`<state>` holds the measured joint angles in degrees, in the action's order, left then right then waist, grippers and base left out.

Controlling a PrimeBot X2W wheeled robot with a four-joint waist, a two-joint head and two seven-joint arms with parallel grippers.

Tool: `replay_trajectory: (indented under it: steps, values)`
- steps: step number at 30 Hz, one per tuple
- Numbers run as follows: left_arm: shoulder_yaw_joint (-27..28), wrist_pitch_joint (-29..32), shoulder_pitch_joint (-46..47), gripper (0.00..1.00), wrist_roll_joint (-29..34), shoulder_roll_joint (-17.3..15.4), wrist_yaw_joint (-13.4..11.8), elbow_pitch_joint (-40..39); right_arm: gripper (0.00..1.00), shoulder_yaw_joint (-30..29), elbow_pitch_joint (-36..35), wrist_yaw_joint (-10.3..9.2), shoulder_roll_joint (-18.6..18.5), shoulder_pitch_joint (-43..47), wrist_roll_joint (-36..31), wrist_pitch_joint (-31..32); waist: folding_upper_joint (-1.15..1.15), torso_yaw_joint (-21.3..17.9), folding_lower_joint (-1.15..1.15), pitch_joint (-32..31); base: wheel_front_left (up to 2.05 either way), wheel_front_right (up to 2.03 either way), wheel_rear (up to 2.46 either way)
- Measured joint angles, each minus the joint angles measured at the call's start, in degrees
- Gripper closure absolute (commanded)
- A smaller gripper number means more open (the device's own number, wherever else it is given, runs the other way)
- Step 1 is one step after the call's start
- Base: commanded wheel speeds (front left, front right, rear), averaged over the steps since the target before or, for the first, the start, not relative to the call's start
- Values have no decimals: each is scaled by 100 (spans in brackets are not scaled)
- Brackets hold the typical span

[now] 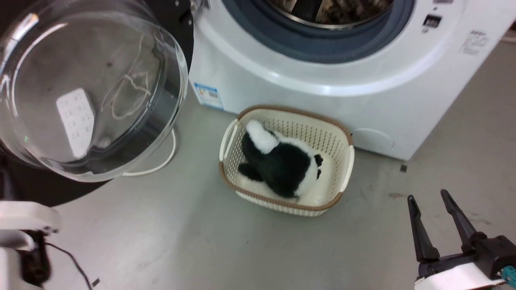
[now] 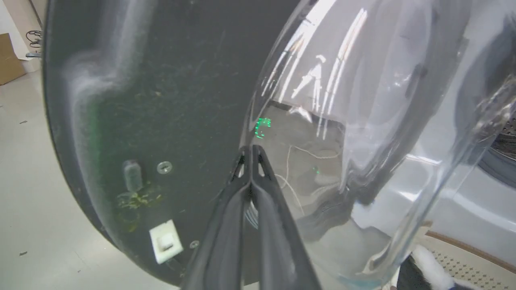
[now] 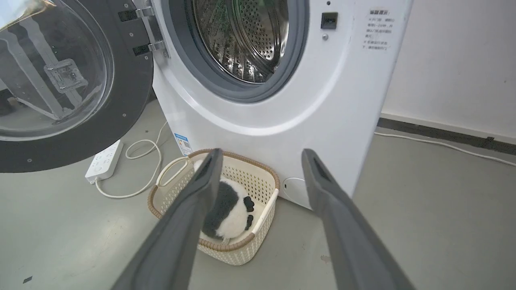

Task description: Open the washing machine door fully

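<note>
Your left gripper [image 2: 250, 154] was pinched shut, fingertips together with nothing between them. Its tips lay at the seam between glass bowl and black ring on the washing machine door [image 2: 161, 100] (whether they actually touched it, I couldn't tell). Your right gripper [image 1: 427, 196] hung low on the right, fingers spread apart and empty, above the floor. The door stood wide open on its hinge, left of the washing machine [image 1: 282, 80], the drum mouth uncovered. Before the machine sat a cream basket [image 1: 347, 161] holding a black-and-white plush toy [image 1: 282, 163]. A white power strip [image 3: 104, 161] lay on the floor near the door's lower edge.
</note>
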<state>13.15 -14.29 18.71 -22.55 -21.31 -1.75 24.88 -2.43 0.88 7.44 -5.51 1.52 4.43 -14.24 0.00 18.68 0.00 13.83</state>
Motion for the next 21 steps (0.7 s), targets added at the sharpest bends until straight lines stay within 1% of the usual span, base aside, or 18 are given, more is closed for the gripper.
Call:
replay_trajectory:
  steps: [1,2,3,7,9,10,11,13,19,20,21]
  values:
    - [-44,-23,-93,100,36,82,37,-176,0,-31,16,0,3,-2,-1,-3,0,-21,0,-72,0,0,0]
    - [-91,-35,-196,100,34,156,125,-363,0,-59,23,0,12,-2,-1,-7,0,-47,0,-144,0,0,0]
    - [-99,-38,-294,100,34,237,142,-535,0,-82,27,0,24,-3,-1,-8,0,-78,-1,-216,0,0,0]
    - [-194,-41,-749,100,240,459,141,-1245,0,-186,23,0,54,-74,-38,-24,0,-256,-1,-493,0,0,0]
    - [-312,-42,-1002,100,314,631,138,-1545,0,-227,12,0,60,-83,-89,-25,0,-373,-1,-622,0,0,0]
    - [-390,-41,-1134,84,328,730,142,-1658,0,-245,4,0,67,-83,-100,-25,0,-435,-1,-683,0,0,0]
    - [-461,-42,-1267,0,337,834,121,-1755,0,-268,-8,0,75,-81,-105,-26,0,-501,-1,-738,0,0,0]
    - [-604,-38,-1518,0,401,998,75,-1911,0,-296,-21,0,86,-71,-133,-49,0,-638,-1,-845,0,0,0]
    - [-993,-38,-2031,0,642,1190,48,-2256,0,-274,-111,0,152,24,-194,-51,0,-1051,-1,-1106,0,0,0]
    - [-1192,-40,-2209,0,733,1332,49,-2324,0,-258,-114,0,179,117,-196,-51,0,-1245,0,-1209,0,0,0]
    - [-1255,-40,-2254,0,742,1382,49,-2332,0,-259,-111,0,187,150,-196,-51,0,-1307,0,-1243,0,0,0]
